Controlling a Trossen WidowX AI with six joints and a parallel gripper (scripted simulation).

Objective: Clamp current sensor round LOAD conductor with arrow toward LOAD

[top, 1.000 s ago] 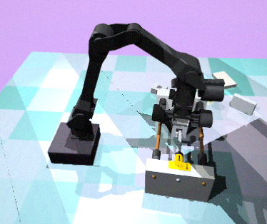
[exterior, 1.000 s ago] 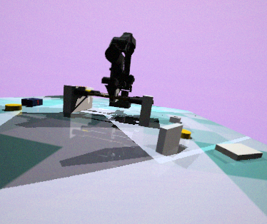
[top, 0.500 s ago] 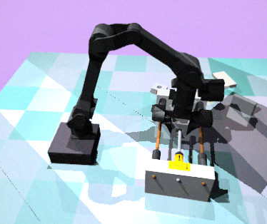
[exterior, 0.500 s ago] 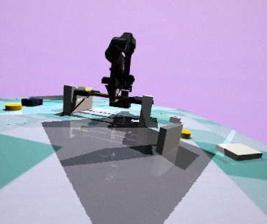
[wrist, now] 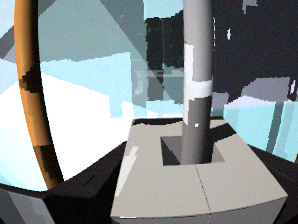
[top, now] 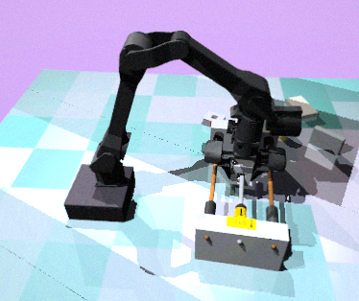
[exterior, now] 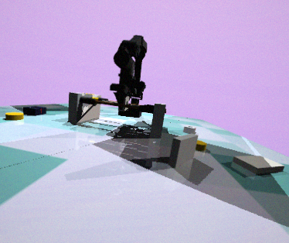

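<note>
The pale grey sensor point(wrist: 155, 185) sits round the middle, grey conductor point(wrist: 198, 65) point(top: 241, 189), which passes through its square window. Its halves meet at a thin seam in the wrist view. My gripper point(wrist: 178, 147) point(top: 241, 168) point(exterior: 130, 105) is shut on the sensor, one finger on each side. The yellow LOAD label point(top: 241, 223) is on the front block point(top: 240, 246) point(exterior: 74, 108), in line with the grey conductor. The arrow on the sensor cannot be seen, and whether the latch has caught cannot be told.
Copper conductors point(top: 212, 187) point(wrist: 30, 100) run on both sides of the grey one, to the rear block point(exterior: 158, 121). An upright grey block point(top: 326, 139) point(exterior: 184, 151), a flat slab point(top: 302, 107) point(exterior: 255, 164), a yellow disc point(exterior: 201, 145) and a small white block point(exterior: 189, 129) stand beyond.
</note>
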